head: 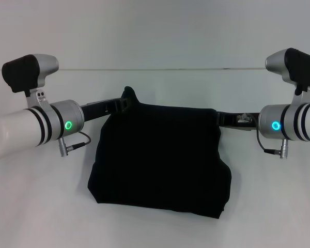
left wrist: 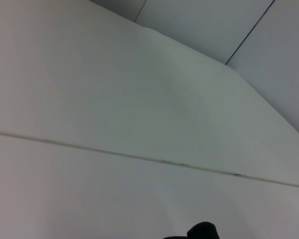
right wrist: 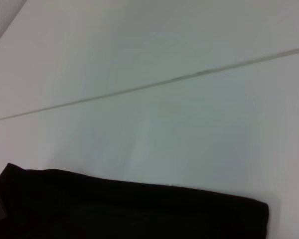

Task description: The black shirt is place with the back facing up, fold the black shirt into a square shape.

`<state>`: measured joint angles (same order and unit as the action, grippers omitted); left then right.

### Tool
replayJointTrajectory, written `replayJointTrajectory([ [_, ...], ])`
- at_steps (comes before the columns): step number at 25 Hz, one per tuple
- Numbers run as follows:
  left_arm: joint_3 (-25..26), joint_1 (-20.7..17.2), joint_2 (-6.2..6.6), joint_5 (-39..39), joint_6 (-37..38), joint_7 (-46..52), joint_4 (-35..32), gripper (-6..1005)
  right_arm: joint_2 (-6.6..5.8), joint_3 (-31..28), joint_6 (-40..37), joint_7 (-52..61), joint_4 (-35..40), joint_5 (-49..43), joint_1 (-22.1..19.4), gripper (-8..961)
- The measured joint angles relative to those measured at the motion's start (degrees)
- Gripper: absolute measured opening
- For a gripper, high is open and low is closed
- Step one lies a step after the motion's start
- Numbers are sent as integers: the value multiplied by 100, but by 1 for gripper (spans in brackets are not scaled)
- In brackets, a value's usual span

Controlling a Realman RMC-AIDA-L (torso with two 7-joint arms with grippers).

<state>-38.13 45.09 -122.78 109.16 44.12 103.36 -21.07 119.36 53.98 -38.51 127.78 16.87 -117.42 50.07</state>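
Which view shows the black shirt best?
Head view: the whole black shirt shows, held up at the top left corner, the right gripper still closing at the top right. The right wrist view shows only one edge strip; the left wrist view shows just a small dark bit, unclear.

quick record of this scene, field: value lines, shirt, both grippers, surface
shirt: black shirt, already folded to a compact, roughly rectangular bundle, far left corner lifted, near edge on the table
left gripper: at the shirt's far left corner, cloth bunched up around it
right gripper: at the shirt's far right corner, tips hidden by cloth
table: white, a thin seam line runs across it behind the shirt
fold state: not yet a neat square; near edge uneven
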Motion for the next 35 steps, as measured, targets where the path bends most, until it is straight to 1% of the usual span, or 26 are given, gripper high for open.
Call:
replayJointTrajectory([
  [1, 0, 0, 0, 0, 0, 0, -1, 75, -2, -2, 1, 0, 0, 0, 1, 150],
  [12, 23, 0, 0, 0, 0, 0, -2, 76, -18, -12, -16, 19, 0, 0, 3, 127],
  [17, 25, 0, 0, 0, 0, 0, -2, 76, -27, -1, -7, 81, 0, -5, -1, 26],
  [26, 32, -1, 0, 0, 0, 0, -20, 76, -23, -49, -27, 23, 172, 31, -26, 10],
  [35, 47, -47, 10, 0, -2, 59, -61, 77, -60, -54, 7, 30, 327, 36, 44, 9],
])
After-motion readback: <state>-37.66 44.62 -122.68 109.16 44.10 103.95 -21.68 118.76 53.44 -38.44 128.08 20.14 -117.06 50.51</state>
